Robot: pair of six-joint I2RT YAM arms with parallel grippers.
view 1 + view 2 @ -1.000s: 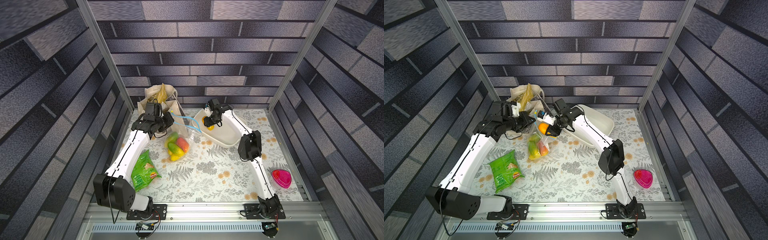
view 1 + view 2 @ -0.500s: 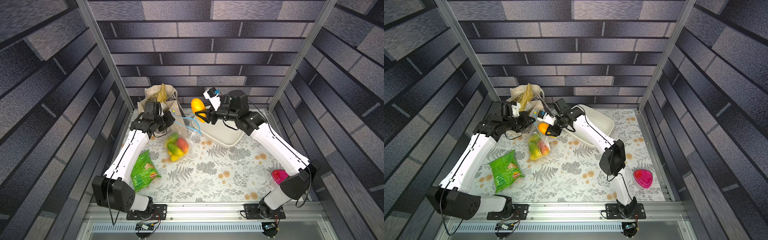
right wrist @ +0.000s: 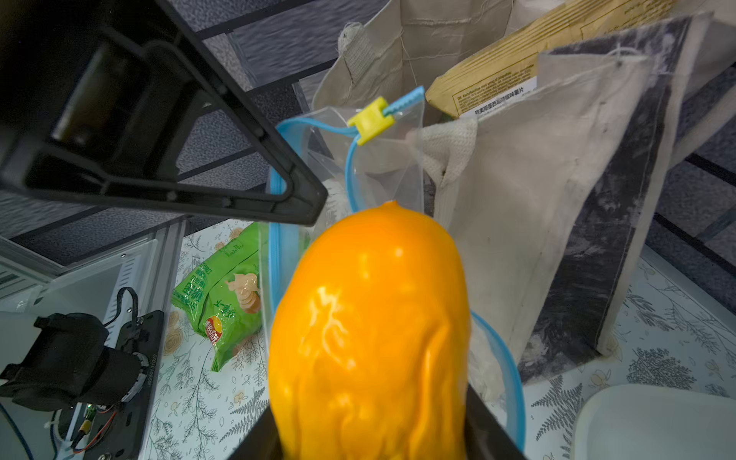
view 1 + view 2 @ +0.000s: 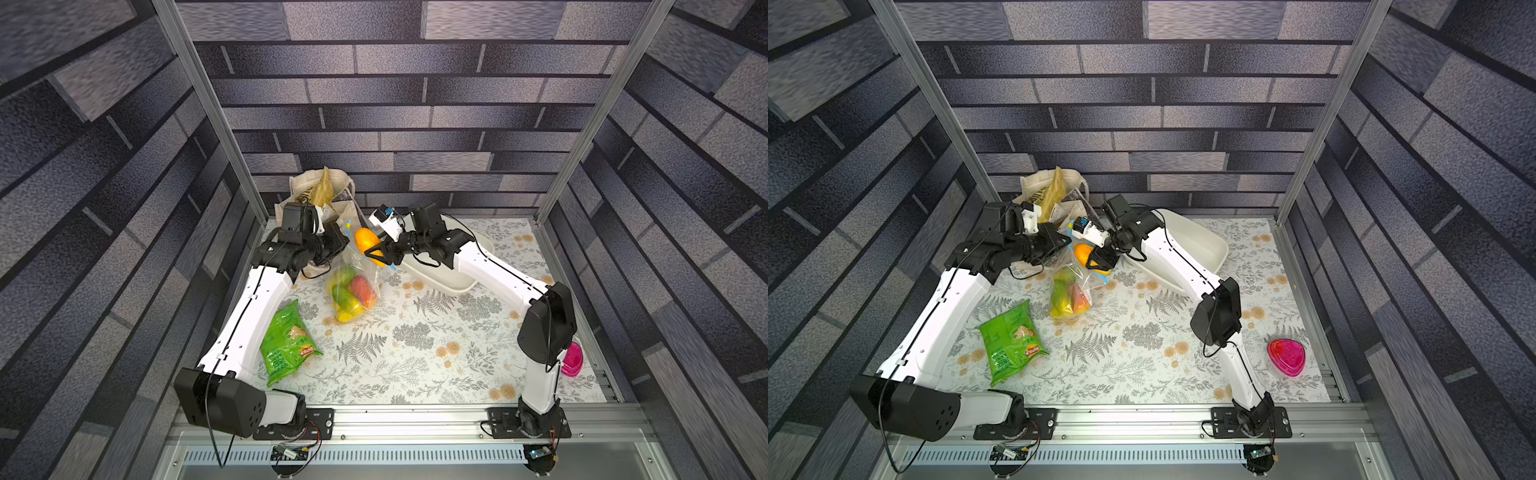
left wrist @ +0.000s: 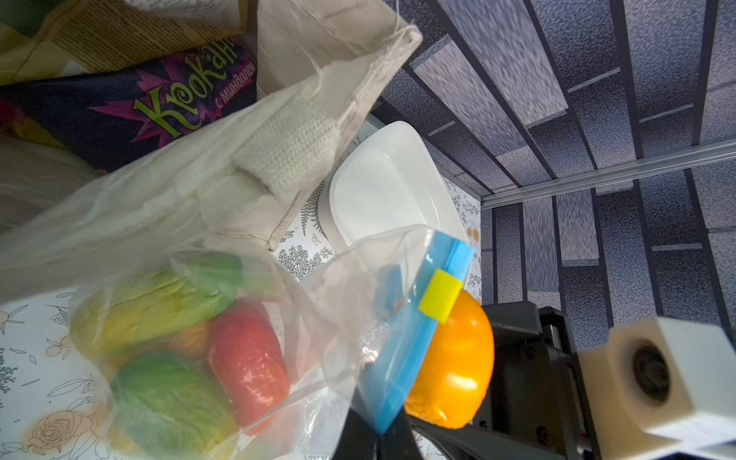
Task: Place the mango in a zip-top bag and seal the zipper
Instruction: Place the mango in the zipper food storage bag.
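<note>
My right gripper (image 3: pixel 370 438) is shut on the orange mango (image 3: pixel 370 330), which hangs at the open mouth of the zip-top bag (image 5: pixel 199 338). The clear bag holds green, yellow and red fruit and hangs above the table, seen in both top views (image 4: pixel 353 286) (image 4: pixel 1069 291). My left gripper (image 5: pixel 378 432) is shut on the bag's blue zipper (image 5: pixel 402 358) strip and holds that edge up. The yellow slider (image 3: pixel 372 119) sits at one end of the strip. In both top views the mango (image 4: pixel 365 237) (image 4: pixel 1081 251) is between the two grippers, left (image 4: pixel 344 243) and right (image 4: pixel 376 252).
A beige canvas tote (image 4: pixel 320 195) with packets in it stands right behind the bag. The white tub (image 4: pixel 449 282) lies under the right arm. A green crisp packet (image 4: pixel 286 343) lies beside the left arm. A pink lidded container (image 4: pixel 1285 356) sits at the front right.
In a top view the right arm has carried the mango from the white tub over to the bag's mouth. The left gripper has kept its hold on the bag's edge.
</note>
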